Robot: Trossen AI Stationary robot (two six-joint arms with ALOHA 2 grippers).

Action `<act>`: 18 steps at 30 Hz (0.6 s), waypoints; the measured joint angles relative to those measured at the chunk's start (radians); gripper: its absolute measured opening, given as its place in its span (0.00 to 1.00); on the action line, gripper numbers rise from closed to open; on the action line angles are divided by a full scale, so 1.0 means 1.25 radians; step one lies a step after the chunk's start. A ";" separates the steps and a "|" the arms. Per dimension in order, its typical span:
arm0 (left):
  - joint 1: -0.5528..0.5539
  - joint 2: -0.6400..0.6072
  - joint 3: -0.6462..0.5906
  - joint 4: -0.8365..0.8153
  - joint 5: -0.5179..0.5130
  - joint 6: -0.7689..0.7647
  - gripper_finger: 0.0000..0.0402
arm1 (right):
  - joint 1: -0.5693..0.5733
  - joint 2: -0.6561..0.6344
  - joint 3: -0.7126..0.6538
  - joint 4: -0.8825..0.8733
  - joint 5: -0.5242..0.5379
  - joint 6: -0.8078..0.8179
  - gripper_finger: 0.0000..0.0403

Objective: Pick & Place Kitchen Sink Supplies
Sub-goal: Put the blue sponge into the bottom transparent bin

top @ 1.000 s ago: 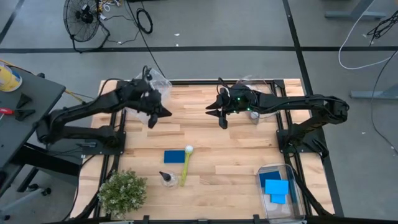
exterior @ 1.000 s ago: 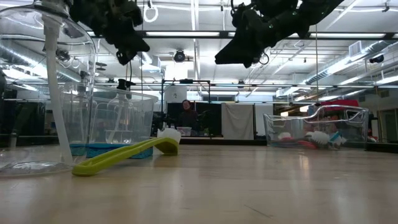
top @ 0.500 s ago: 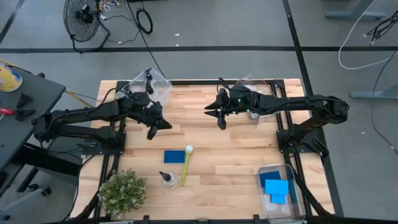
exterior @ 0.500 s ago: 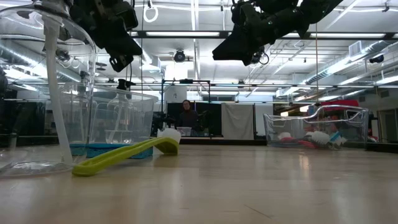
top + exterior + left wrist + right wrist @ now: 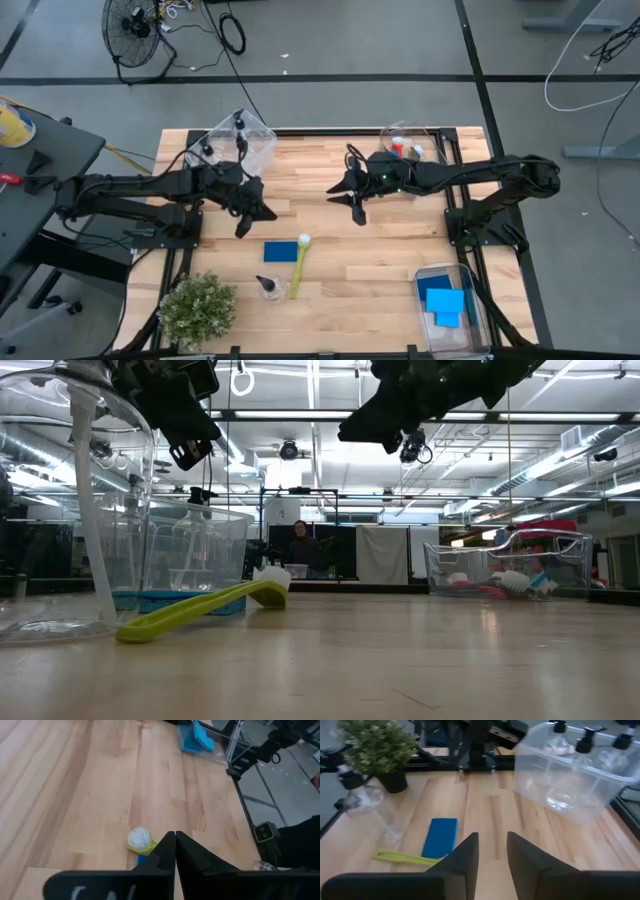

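Note:
A flat blue sponge [image 5: 281, 251], a yellow-green brush [image 5: 298, 268] with a white head, and a small clear bottle [image 5: 267, 287] with a black top lie near the table's front, left of centre. My left gripper [image 5: 262, 210] hangs shut above the table, just far-left of the sponge. It points toward the brush head [image 5: 139, 839] and is seen from its own wrist [image 5: 175, 845]. My right gripper [image 5: 335, 190] hovers at mid-table, open and empty. It looks over the sponge [image 5: 440, 836] and brush [image 5: 410, 857] from the right.
A clear bin [image 5: 243, 140] with bottles stands at the far left. Another bin [image 5: 405, 145] with brushes stands at the far right. A third bin [image 5: 450, 305] with blue sponges is at the near right. A potted plant [image 5: 198, 308] sits at the near left corner.
My left gripper has swung away from the far-left bin toward the table's near edge and sunk a little, staying shut. My right gripper has shifted slightly toward the near edge, its gap unchanged. Nothing on the table has moved.

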 joint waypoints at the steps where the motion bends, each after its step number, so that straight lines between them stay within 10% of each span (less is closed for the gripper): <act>1: -0.004 0.000 0.000 0.000 -0.002 0.000 0.03 | 0.006 0.000 0.000 0.000 0.001 0.000 0.26; 11: -0.058 0.000 0.000 0.010 -0.015 0.171 0.08 | 0.024 0.000 0.000 -0.003 0.110 0.009 0.26; 18: -0.082 0.019 0.000 0.089 -0.164 0.236 0.23 | 0.024 0.000 0.000 -0.004 0.147 0.009 0.26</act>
